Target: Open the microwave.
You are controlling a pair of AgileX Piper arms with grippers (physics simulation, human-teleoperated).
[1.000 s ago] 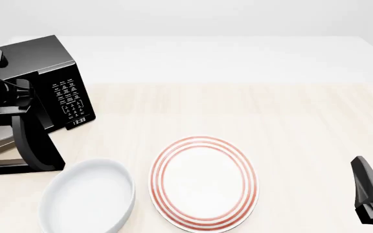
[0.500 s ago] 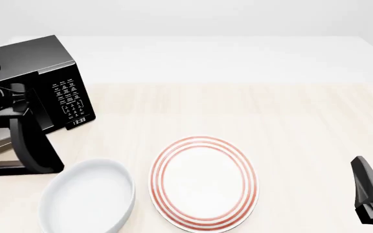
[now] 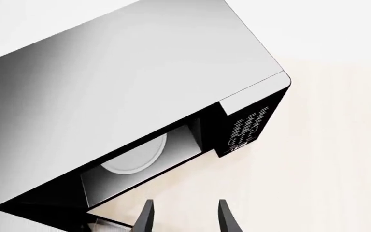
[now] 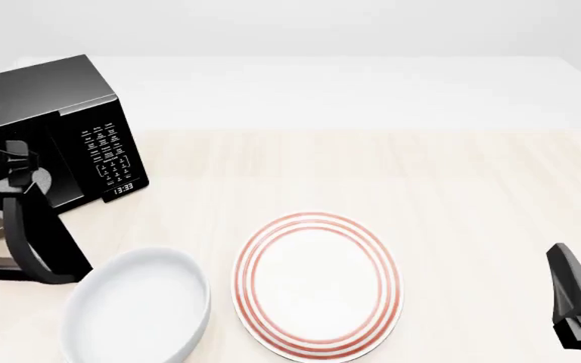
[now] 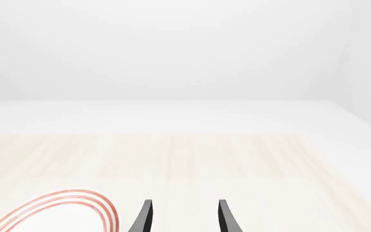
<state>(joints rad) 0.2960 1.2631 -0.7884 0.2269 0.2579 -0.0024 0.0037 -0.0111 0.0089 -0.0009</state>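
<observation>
Black, the microwave (image 4: 88, 144) is seen with its door swung wide, so the left pincer (image 3: 184, 217) is held spread, gripping nothing.

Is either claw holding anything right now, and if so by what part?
Nothing is held. The left claw is open and pushing the microwave door further open; the right claw is open over bare table.

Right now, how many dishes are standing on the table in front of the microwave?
2: a white bowl at the near left, beside the open microwave door, and a red-ringed plate to its right. None seems hidden.
</observation>
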